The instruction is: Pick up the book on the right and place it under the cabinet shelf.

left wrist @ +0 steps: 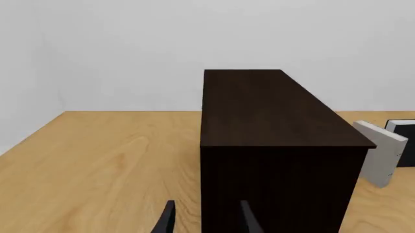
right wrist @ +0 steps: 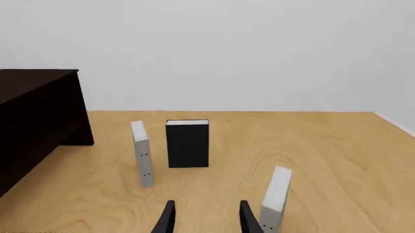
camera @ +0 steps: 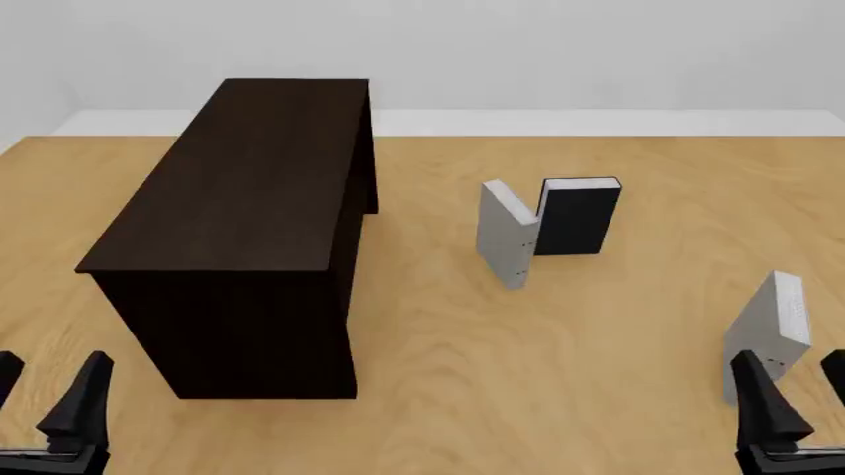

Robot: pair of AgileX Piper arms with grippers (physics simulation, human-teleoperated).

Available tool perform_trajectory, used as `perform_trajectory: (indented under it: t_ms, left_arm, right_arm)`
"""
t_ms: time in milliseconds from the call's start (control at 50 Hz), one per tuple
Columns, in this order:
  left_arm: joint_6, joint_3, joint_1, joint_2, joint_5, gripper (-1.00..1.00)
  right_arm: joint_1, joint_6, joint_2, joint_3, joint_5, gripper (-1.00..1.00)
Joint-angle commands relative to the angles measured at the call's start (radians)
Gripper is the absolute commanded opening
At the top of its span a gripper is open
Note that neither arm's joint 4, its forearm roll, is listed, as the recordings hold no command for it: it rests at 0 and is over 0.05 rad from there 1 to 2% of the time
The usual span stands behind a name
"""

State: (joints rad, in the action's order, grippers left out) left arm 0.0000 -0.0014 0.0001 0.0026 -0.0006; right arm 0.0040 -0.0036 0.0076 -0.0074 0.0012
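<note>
standing upright just ahead and slightly right of the open, empty right gripper (right wrist: 205, 218), the thin light-grey hardcover book (right wrist: 275, 198) sits far right of the dark brown wood-grain cabinet (camera: 251, 188), on the right arm's side.

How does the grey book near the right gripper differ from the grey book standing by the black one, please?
The right grey book stands alone beside the right gripper; the middle grey book stands farther out, close beside the black book. The right one is much farther from the cabinet. Both are thin, light grey and upright.
</note>
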Motion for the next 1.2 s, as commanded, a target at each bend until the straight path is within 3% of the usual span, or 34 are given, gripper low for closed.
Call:
perform_trajectory:
  t_ms: [20,180,220,300,320,400,420,520,560,580,620,640,720,800,820,900,1200]
  left_arm:
    - [0.000,-0.003,0.000,0.005,-0.001,1.00]
    - [0.000,-0.003,0.000,0.004,0.000,1.00]
    - [0.000,-0.005,0.000,0.003,0.002,1.00]
    - [0.000,-0.003,0.000,0.002,0.002,1.00]
    - [0.000,-0.004,0.000,0.002,0.002,1.00]
    - [0.000,-0.003,0.000,0.001,0.002,1.00]
    - [0.000,-0.003,0.000,0.001,0.002,1.00]
    - [-0.009,-0.004,0.000,-0.002,-0.012,1.00]
    - [-0.013,-0.004,0.015,-0.002,-0.020,1.00]
    - [-0.009,-0.005,0.095,-0.002,-0.011,1.00]
    - [0.018,-0.004,0.147,0.021,0.017,1.00]
    - [-0.013,-0.008,0.133,-0.002,-0.016,1.00]
    - [-0.011,-0.006,0.140,-0.002,-0.012,1.00]
    - [-0.012,-0.011,0.214,-0.002,-0.008,1.00]
    - [-0.009,-0.010,0.225,-0.002,-0.002,1.00]
    - [-0.012,-0.008,0.270,-0.002,-0.012,1.00]
    - [-0.007,-0.008,0.268,-0.002,-0.001,1.00]
  right_arm:
    - [0.004,-0.015,0.003,-0.040,0.044,1.00]
    - [-0.007,-0.022,0.049,-0.164,0.156,1.00]
    - [-0.021,0.018,0.105,-0.200,0.180,1.00]
    - [0.060,0.041,0.118,-0.264,0.233,1.00]
    - [0.019,0.048,0.107,-0.278,0.252,1.00]
    - [-0.005,0.031,0.177,-0.351,0.295,1.00]
    - [-0.021,-0.001,0.188,-0.376,0.316,1.00]
    - [-0.074,-0.036,0.259,-0.443,0.373,1.00]
    - [-0.110,-0.078,0.287,-0.474,0.398,1.00]
    - [-0.097,-0.076,0.299,-0.493,0.416,1.00]
    - [-0.114,-0.055,0.325,-0.522,0.438,1.00]
    - [-0.119,-0.053,0.332,-0.529,0.444,1.00]
    - [-0.157,-0.064,0.382,-0.582,0.491,1.00]
    - [-0.210,-0.036,0.449,-0.626,0.533,1.00]
    - [-0.229,-0.062,0.465,-0.632,0.537,1.00]
    - [-0.260,-0.053,0.509,-0.661,0.558,1.00]
    - [-0.342,-0.059,0.664,-0.720,0.590,1.00]
